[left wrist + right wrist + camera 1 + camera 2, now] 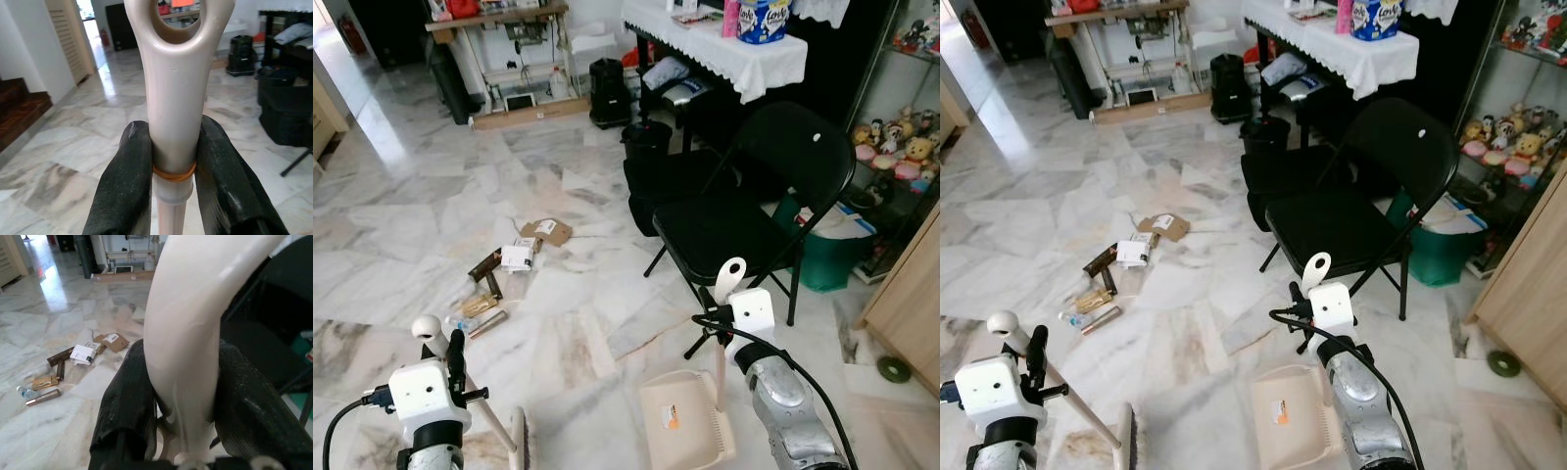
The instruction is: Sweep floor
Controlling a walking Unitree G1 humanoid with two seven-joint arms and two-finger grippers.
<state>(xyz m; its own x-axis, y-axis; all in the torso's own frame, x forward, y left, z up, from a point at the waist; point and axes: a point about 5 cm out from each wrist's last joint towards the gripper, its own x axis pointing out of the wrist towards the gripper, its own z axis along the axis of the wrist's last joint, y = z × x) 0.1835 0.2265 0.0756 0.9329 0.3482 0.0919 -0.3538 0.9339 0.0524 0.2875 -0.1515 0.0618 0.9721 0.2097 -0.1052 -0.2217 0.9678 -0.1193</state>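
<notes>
My left gripper (pixel 456 354) is shut on the cream broom handle (pixel 176 73), low at the left. The broom head (pixel 520 437) rests on the marble floor beside it. At the lower right, my right gripper (pixel 718 321) is shut on the white handle (pixel 195 298) of the beige dustpan (pixel 683 423), which sits on the floor in front of me. Litter lies ahead to the left: a cardboard piece (pixel 546 231), a white box (pixel 517 257), brown packets (pixel 485 262), a small bottle (pixel 460 321) and a gold tube (pixel 487 323).
A black folding chair (pixel 734 215) stands just beyond the dustpan, with a green bin (pixel 827 257) and a wooden cabinet (pixel 911 304) to its right. Black bags (pixel 651 166) and a white-clothed table (pixel 744 54) lie behind. Open marble floor stretches left.
</notes>
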